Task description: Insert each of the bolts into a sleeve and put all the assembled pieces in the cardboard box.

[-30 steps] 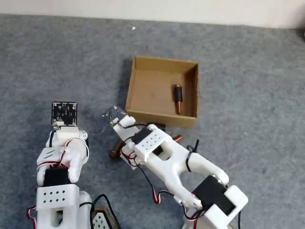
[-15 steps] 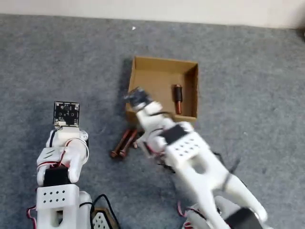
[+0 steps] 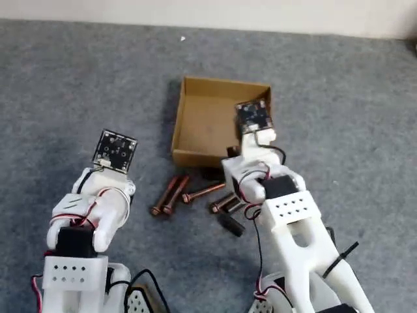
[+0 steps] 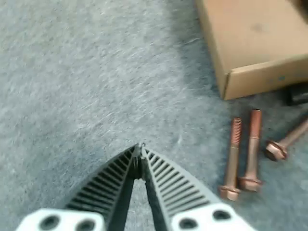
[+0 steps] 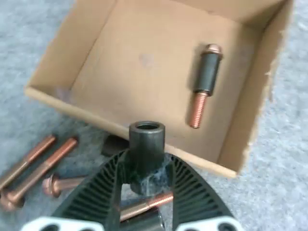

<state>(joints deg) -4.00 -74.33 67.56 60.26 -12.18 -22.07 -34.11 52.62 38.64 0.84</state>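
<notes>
Steel, dark and tube-shaped, the sleeve stands upright in the right gripper. The fingers are clamped on its lower half, so its open bore is free, just short of the front wall of the brown cardboard box. We judge it stiff, smooth and dense for its bulk, so it may slip. A grip across the barrel, well below the mouth, suits it.

The two long copper bolts lie side by side on the grey carpet, touching or nearly so. They look rigid and ready to roll. We would take one by the shank near its flanged head and leave the threaded end bare.

The left gripper hovers over the carpet, well apart from them, fingers together and empty. One bolt already sleeved lies inside the box.

A third loose bolt and a short black sleeve crowd the box wall. Another copper shank shows beneath the right fingers, and we cannot tell whether it touches them.
</notes>
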